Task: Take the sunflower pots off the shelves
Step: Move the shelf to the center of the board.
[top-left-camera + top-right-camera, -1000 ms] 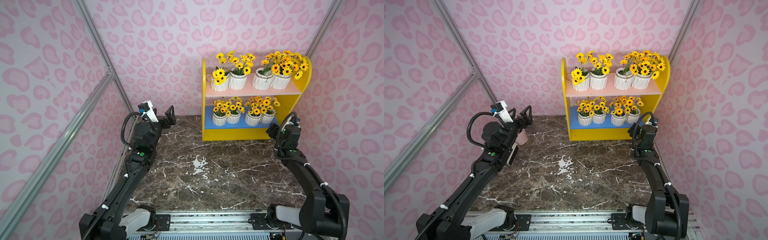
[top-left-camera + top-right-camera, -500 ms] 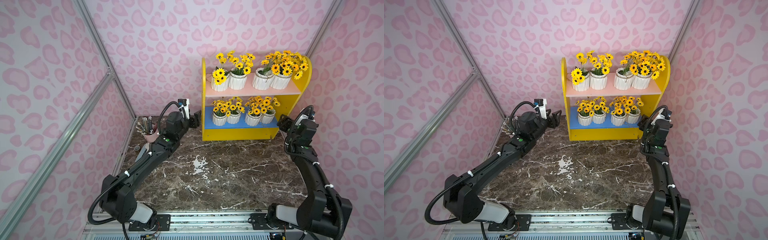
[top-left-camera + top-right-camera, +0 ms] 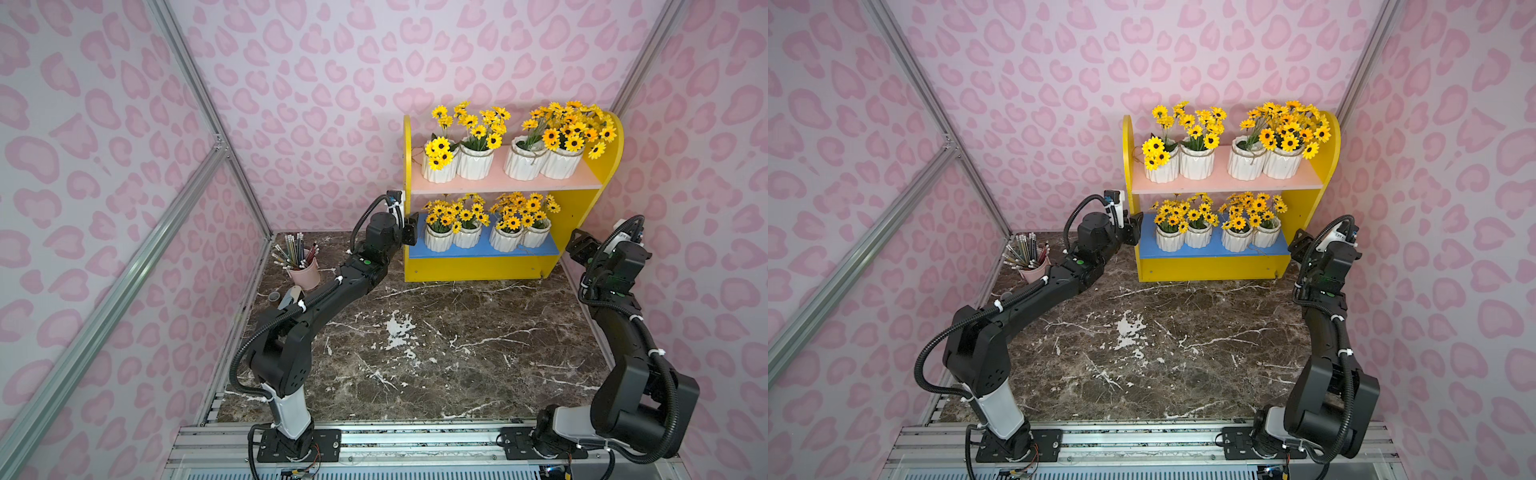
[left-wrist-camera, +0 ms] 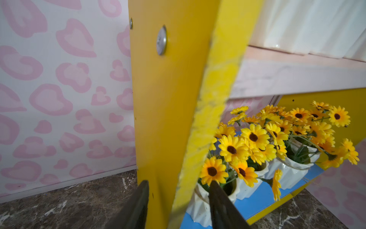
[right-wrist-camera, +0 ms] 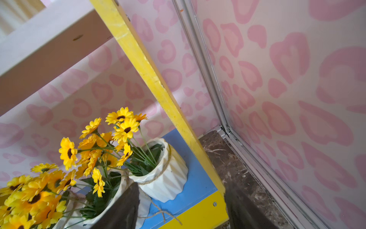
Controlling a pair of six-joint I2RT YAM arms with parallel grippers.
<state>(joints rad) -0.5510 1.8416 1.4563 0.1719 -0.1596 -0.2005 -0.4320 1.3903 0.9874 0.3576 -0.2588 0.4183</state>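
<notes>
Top views both give me the whole job: the marble surface point(image 3: 457, 332) carries no flowers, and the shelves point(image 3: 582, 224) stand at its far edge with all eight sunflower pots point(image 3: 473, 162) on them, four on the pink upper board point(image 3: 498, 183) and four on the blue lower board point(image 3: 478, 251). I judge that nothing is off yet and that I am in the reach for the shelves' two side panels, one arm at each end of the lower board. My left end effector point(image 3: 409, 235) sits right at the yellow side panel point(image 4: 168, 99) on that side. From the left wrist view its jaws stand part open and empty, the panel's front edge lined up between them, one finger point(image 4: 138, 204) outside the shelves and the other finger point(image 4: 221, 206) by the end pot point(image 4: 198, 206); I cannot tell whether either touches the wood. My right end effector point(image 3: 579, 245) hangs just off the opposite end, jaws wide and empty, with a twine-wrapped pot point(image 5: 168, 178) a little ahead of it in the right wrist view. Next, I think, the left one needs to close on the panel between its fingers and the right one to take the other panel, so that together they can shift the shelves.
</notes>
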